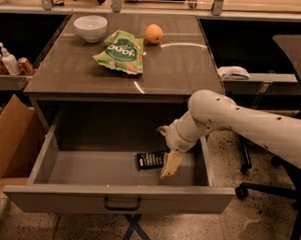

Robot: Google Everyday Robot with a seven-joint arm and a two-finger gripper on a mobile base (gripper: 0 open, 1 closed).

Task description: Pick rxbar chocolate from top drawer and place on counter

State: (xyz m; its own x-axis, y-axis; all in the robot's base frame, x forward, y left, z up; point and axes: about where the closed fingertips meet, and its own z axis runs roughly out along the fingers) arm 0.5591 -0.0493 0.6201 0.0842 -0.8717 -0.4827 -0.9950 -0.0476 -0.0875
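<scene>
The rxbar chocolate [149,160] lies in the open top drawer [62,200], right of centre. The end effector [170,166] hangs at its right end, perhaps touching; it is open. Centre over the bar, straddling its narrow width

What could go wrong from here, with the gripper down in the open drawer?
The gripper hangs at the right end of the rxbar chocolate, which lies flat on the top drawer floor: it may push the bar away instead of lifting it. Lifting out, the arm could hit the counter edge just above.
</scene>
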